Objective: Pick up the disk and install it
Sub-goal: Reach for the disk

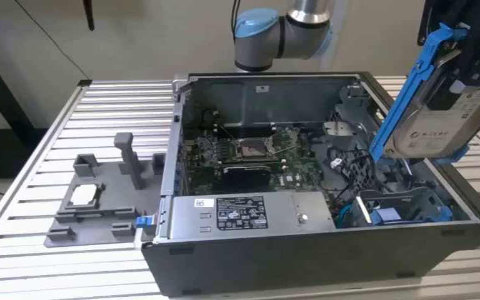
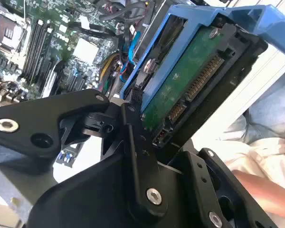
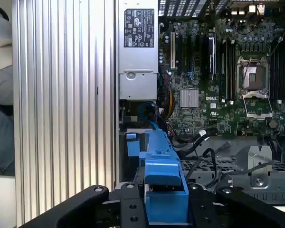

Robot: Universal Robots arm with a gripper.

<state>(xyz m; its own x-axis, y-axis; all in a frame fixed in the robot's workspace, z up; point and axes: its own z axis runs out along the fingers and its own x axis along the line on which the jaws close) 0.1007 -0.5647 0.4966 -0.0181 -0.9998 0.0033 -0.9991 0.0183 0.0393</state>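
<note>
"Starting with the gripper (image 1: 474, 59), what was it doing?"

"It was clamped on the disk (image 1: 440, 122). In the first wrist view a black finger (image 3: 128, 204) sat on each side of the blue carrier. The drive hung in the air, steeply tilted, with its white label showing in the exterior view."

"And straight below the gripper?"

"The open computer case (image 1: 307, 259) stood there. Its blue-lined drive bay (image 1: 407, 209) was directly underneath the disk, clear of the drive's lower end."

"What lay a little further from the gripper?"

"A tangle of black cables (image 1: 349, 165), then the motherboard (image 1: 249, 150) flat on the case floor. The long grey power supply (image 1: 240, 212) ran along the case's near wall."

"And farthest from the gripper?"

"Outside the case, on the ribbed metal surface (image 1: 23, 212), sat a grey fixture tray (image 1: 98, 215), well apart from the gripper. A small silver chip (image 1: 84, 195) rested in one of its pockets."
</note>
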